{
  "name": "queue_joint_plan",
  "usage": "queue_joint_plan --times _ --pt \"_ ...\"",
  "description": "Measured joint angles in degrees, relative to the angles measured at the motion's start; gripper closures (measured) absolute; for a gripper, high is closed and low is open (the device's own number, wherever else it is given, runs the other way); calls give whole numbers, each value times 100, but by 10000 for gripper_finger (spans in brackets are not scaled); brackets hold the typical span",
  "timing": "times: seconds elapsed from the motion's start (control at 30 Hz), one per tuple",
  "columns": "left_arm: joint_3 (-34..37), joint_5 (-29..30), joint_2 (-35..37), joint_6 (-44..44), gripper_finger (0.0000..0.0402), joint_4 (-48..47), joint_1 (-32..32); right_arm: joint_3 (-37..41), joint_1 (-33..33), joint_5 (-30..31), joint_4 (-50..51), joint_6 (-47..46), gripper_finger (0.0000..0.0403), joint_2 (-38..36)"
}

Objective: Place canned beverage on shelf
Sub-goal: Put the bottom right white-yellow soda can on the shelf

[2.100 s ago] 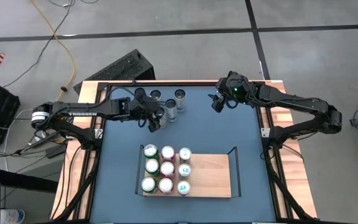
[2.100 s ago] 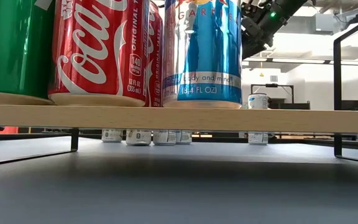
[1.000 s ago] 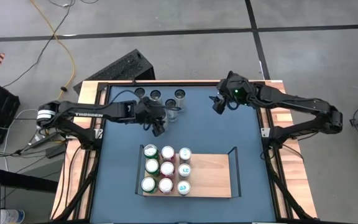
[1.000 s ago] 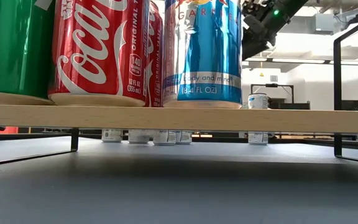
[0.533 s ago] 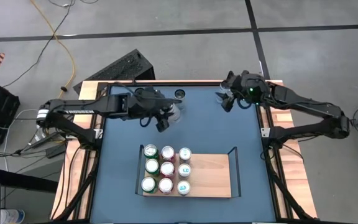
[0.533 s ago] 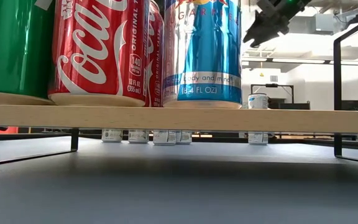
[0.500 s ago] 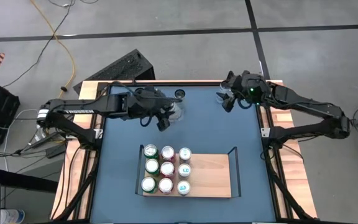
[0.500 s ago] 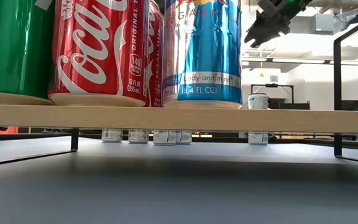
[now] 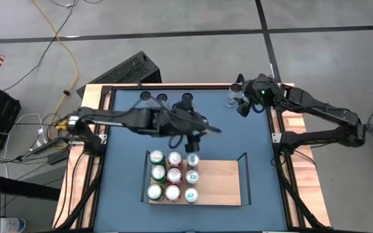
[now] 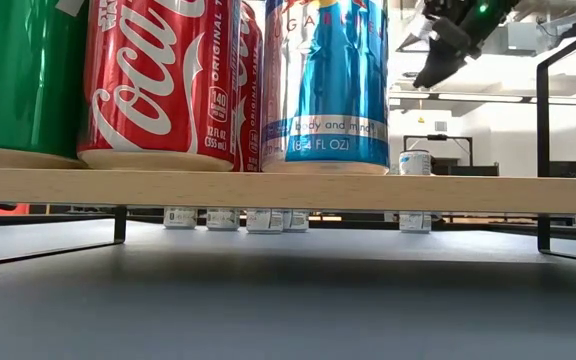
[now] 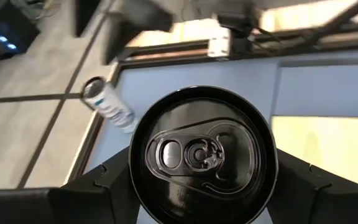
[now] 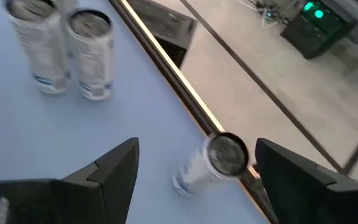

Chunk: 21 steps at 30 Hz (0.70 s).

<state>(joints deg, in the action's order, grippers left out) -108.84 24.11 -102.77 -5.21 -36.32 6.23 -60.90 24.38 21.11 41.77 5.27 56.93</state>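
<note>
Shelf (image 9: 222, 184) sits at the tabletop's (image 9: 238, 139) near middle, nine cans (image 9: 173, 175) on its left half. Four cans (image 9: 162, 98) stand near the far edge, one can (image 9: 230, 98) at far right.

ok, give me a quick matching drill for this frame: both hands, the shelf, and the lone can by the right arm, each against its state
Things:
1. left hand
2. right hand
3. shelf
4. lone can

States:
A. open, above the far right corner of the table
B. standing on the table, ungripped
C. shut on a black-topped can
D. nine cans on one half, other half bare

Pairs: 1-C, 2-A, 3-D, 4-B
</note>
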Motion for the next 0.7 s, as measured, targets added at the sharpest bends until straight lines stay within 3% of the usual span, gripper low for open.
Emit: queue_joint_plan --times 0.33,0.7 --pt "-2643 22 -1771 155 158 -1262 600 0 578 -3 119 147 97 2" --pt "-2336 -35 -1806 1227 158 -1294 1190 0 689 -21 112 -9 97 4"
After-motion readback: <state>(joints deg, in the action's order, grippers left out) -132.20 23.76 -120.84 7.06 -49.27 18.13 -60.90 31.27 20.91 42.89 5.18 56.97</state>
